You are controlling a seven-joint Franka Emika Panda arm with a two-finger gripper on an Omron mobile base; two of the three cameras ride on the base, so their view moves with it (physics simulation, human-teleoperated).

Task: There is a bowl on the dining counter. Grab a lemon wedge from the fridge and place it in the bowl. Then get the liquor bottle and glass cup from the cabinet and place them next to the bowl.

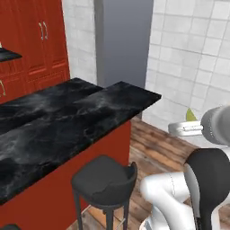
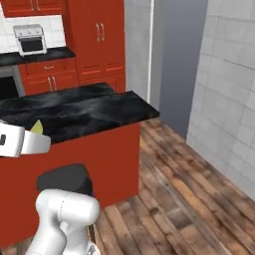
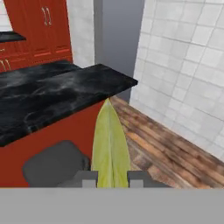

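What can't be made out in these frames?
- End effector fingertips: visible near the bottom edge in the hand view, but lemon wedge covers the gap.
- Lemon wedge: mostly hidden behind the wrist in the left base view.
- Dining counter: left end runs off frame.

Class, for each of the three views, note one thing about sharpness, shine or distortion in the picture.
Left base view: dining counter top shows pale sheen, no hard glare. Right base view: floor planks crisp, tool body cut by the left edge. Hand view: lemon wedge looms oversized and soft-edged, being so near the lens.
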